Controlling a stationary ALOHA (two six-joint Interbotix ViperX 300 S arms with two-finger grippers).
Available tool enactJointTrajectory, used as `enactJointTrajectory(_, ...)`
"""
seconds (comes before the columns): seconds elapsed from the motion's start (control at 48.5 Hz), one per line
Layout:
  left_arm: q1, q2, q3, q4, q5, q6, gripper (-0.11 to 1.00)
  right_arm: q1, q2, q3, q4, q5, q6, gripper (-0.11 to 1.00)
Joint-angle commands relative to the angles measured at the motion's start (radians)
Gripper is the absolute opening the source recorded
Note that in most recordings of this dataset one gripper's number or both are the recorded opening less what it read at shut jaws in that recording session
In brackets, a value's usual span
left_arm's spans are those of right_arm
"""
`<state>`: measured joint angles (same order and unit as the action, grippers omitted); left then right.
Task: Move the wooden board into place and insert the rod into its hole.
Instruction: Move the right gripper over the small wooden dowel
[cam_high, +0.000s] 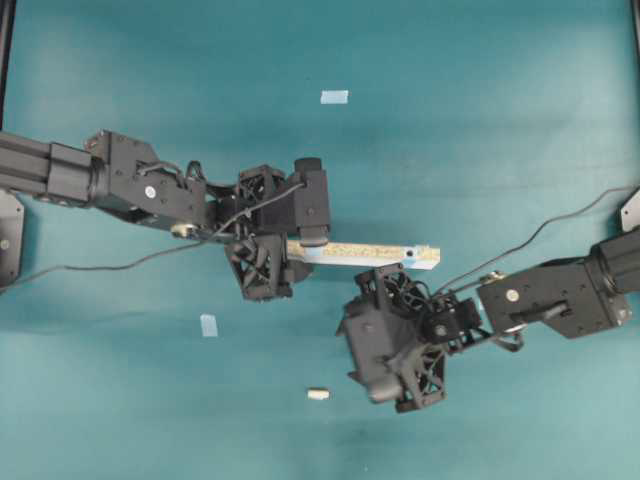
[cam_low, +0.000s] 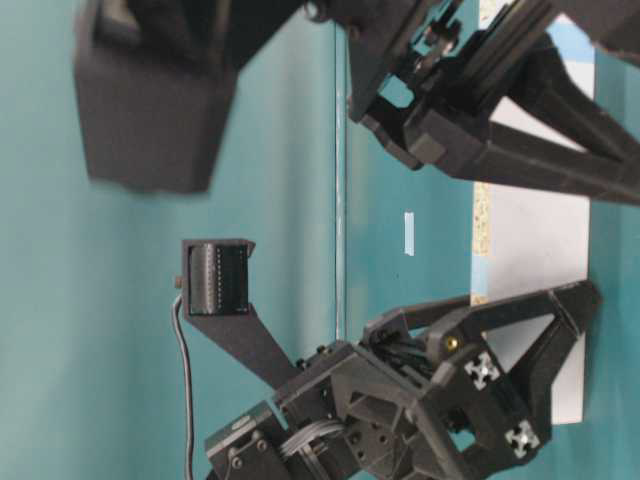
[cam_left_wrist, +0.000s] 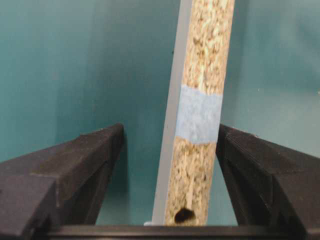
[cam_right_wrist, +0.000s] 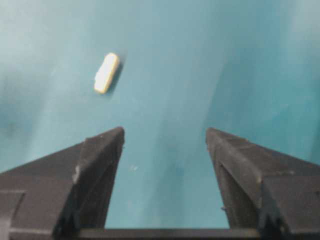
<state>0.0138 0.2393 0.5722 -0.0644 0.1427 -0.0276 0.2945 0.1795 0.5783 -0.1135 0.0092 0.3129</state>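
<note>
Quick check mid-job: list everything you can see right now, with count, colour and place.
board: 1, pale face, speckled tan edge up, mid-table between the left gripper's fingers; strip of blue tape across the edge
hole: 1, dark, in the board's edge near the left gripper
rod: 1, cream, lying on the table, near side, ahead of the right gripper
tape squares: 2, pale blue, one far side, one near left
table: 1, teal
left gripper: open, astride the board
right gripper: open, holds nothing, near the rod
</note>
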Motion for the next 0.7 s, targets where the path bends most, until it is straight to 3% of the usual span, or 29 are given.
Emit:
enactJointTrajectory(0.0,0.003,-0.04,-0.005,0.002,-0.006,0.002,0.82,0.018,-0.025,-0.066,0.0,0.097,0.043,0.72)
enactJointTrajectory(0.31,-0.002,-0.037,-0.003,0.002,-0.025,0.031,0.82,0.041,0.023,-0.215,0.0,0.284,0.198,0.72)
enactJointTrajectory(0.681,-0.003,-0.038,-0.002,0.002,-0.026,0.029,0.82,0.041,0.155,-0.439,0.0,0.541,0.249,0.68)
